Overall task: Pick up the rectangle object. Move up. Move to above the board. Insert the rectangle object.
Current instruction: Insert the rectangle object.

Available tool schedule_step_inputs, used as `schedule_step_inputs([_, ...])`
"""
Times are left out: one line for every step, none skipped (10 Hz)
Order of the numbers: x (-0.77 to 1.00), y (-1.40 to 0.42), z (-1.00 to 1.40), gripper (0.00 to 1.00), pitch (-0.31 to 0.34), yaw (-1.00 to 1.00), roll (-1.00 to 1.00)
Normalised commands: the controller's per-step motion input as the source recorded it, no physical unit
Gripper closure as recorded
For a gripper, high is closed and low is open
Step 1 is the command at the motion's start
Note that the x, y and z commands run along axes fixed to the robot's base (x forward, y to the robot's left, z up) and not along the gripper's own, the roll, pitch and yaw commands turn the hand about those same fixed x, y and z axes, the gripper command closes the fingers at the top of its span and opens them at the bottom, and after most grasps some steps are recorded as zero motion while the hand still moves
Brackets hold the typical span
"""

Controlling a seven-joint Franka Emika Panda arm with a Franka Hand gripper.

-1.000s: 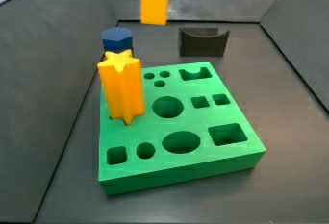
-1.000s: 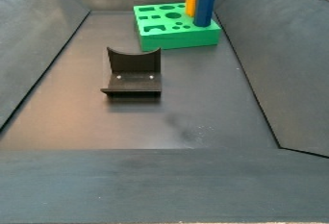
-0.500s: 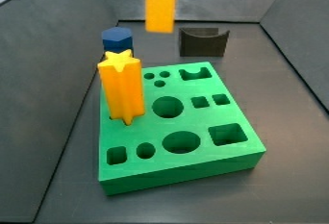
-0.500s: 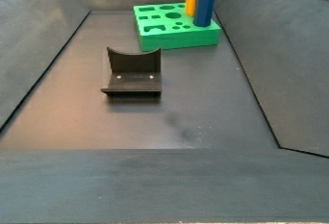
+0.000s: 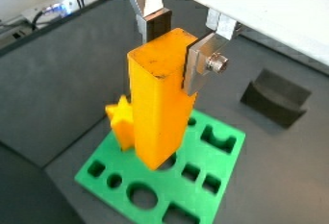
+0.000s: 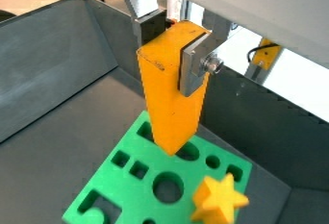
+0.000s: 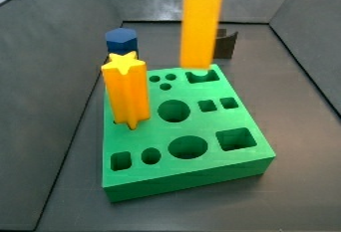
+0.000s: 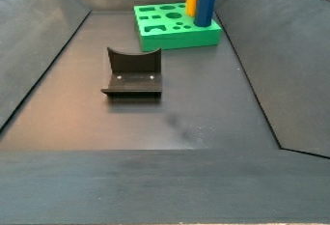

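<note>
The rectangle object (image 7: 202, 22), a tall plain orange bar, hangs upright with its lower end well above the green board (image 7: 186, 176). In both wrist views my gripper (image 5: 174, 43) (image 6: 174, 40) is shut on the bar's top (image 5: 158, 103) (image 6: 170, 93), one silver finger (image 5: 202, 62) flat on each side. The board lies below it (image 5: 167, 180) (image 6: 110, 185). In a side view the board (image 8: 175, 38) shows at the far end, and the bar and gripper are out of that view.
A yellow-orange star-topped post (image 7: 127, 92) and a blue hexagonal block (image 7: 122, 42) stand in the board's left holes. The dark fixture (image 7: 229, 43) stands behind the board, partly hidden by the bar; it also shows in a side view (image 8: 131, 72). Grey walls surround the floor.
The bar has moved to the right and down in the side view, from over the back floor to over the board's back edge.
</note>
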Motion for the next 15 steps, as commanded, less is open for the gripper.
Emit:
schedule_step_inputs([0.37,-0.27,-0.14,1.0,0.0,-0.61,0.01])
schedule_step_inputs([0.05,-0.21,-0.11,1.0,0.0,-0.89,0.0])
schedule_step_inputs([0.07,-0.22,-0.09,1.0,0.0,-0.91,0.0])
schedule_step_inputs([0.01,-0.21,-0.08,1.0,0.0,-0.95,0.0])
schedule_step_inputs([0.0,-0.2,-0.08,1.0,0.0,-0.97,0.0])
schedule_step_inputs([0.01,-0.19,-0.09,1.0,0.0,-0.98,0.0])
schedule_step_inputs([0.01,-0.19,-0.09,1.0,0.0,-0.99,0.0])
schedule_step_inputs([0.01,-0.18,-0.1,1.0,0.0,-0.99,0.0])
schedule_step_inputs([0.01,-0.18,-0.1,1.0,0.0,-1.0,0.0])
schedule_step_inputs([0.01,-0.15,-0.11,1.0,0.0,-1.0,0.0])
schedule_step_inputs([0.16,-0.06,-0.02,1.0,-0.036,-0.87,0.0])
schedule_step_inputs([0.0,-0.06,-0.06,1.0,0.0,0.0,0.0])
schedule_step_inputs([0.29,-0.17,-0.24,1.0,-0.04,-0.71,-0.05])
schedule_step_inputs([0.0,-0.14,-0.21,1.0,-0.036,-0.99,-0.02])
schedule_step_inputs([0.0,-0.12,-0.19,1.0,0.0,-1.0,-0.03])
